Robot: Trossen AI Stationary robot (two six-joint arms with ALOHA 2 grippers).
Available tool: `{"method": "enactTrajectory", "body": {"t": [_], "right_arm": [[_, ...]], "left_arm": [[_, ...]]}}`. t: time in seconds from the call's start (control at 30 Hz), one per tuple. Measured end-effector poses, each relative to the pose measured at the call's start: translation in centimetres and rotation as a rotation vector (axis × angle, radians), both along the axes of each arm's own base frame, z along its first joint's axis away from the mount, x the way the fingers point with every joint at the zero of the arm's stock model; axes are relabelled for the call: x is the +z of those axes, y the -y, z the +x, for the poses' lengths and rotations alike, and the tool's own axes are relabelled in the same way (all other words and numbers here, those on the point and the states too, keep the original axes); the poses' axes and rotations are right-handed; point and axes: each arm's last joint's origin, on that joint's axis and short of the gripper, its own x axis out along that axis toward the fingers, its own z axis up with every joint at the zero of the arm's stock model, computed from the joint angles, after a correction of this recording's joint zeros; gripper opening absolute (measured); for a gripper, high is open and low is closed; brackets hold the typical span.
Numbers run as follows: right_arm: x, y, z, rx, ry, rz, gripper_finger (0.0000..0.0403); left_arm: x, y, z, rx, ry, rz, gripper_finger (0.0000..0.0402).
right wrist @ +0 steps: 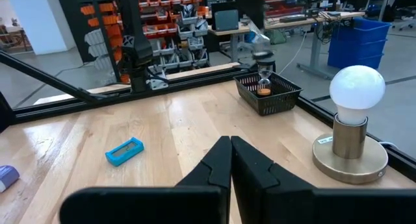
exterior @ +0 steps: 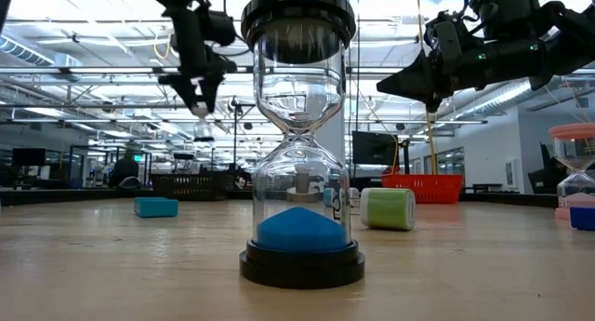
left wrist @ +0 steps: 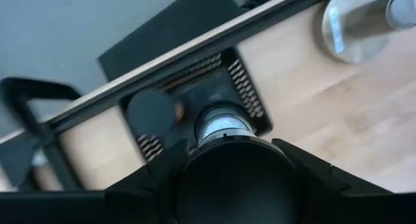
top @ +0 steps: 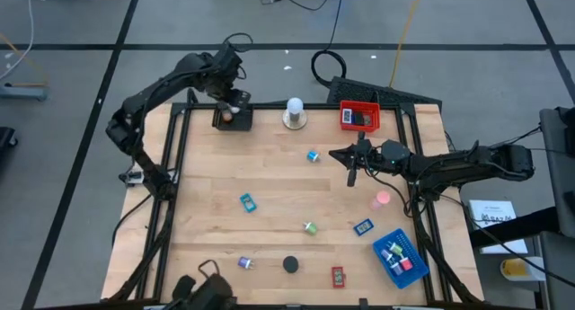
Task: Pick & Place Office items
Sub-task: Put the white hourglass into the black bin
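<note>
Blue sand timer (exterior: pixel 300 233) stands close up. Left gripper (top: pixel 232 101) hangs over the black tray (top: pixel 218 121), fingers clamped on a small timer (left wrist: pixel 223 122). Right gripper (top: pixel 351 178) points nearly level, fingers together.

Evenly lit from overhead, bright ceiling strips (exterior: pixel 84 51) glaring in the low view behind a sharp blue-sand hourglass (exterior: pixel 299 135), background soft. Short soft shadows under items on the wooden table (top: pixel 269 180) in the high view. Left wrist view blurred throughout; right wrist view sharp, white bulb (right wrist: pixel 357 87) near blown out.
</note>
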Motion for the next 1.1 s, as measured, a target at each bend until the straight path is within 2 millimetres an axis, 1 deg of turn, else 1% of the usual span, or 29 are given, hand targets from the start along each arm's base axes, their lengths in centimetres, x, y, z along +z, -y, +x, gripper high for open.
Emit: {"method": "enactTrajectory", "body": {"t": [0.13,0.23,0.4,0.57,0.77,1.0,1.1], "right_arm": [[0.0,0.0,0.0,0.000,0.000,0.000,0.0000],[0.0,0.0,0.0,0.000,-0.001,0.000,0.0000],[0.0,0.0,0.0,0.000,-0.001,0.000,0.0000],[0.0,0.0,0.0,0.000,-0.001,0.000,0.0000],[-0.1,0.0,0.0,0.000,-0.015,0.000,0.0000],[-0.2,0.0,0.0,0.001,-0.027,-0.002,0.0000],[-0.3,0.0,0.0,0.001,-0.027,-0.003,0.0000]], "left_arm": [[-1.9,-1.5,1.1,-0.008,0.002,-0.016,0.0206],[-3.6,-2.4,1.7,-0.007,-0.031,-0.047,0.0206],[-5.7,-3.6,2.5,-0.001,-0.100,-0.028,0.0206],[-6.9,-4.7,3.2,0.001,-0.086,0.000,0.0206],[-8.8,-5.6,3.4,0.011,-0.117,-0.037,0.0206],[-10.0,-5.9,3.7,0.006,-0.136,-0.056,0.0206],[-10.1,-6.0,3.8,0.006,-0.136,-0.052,0.0206]]}}
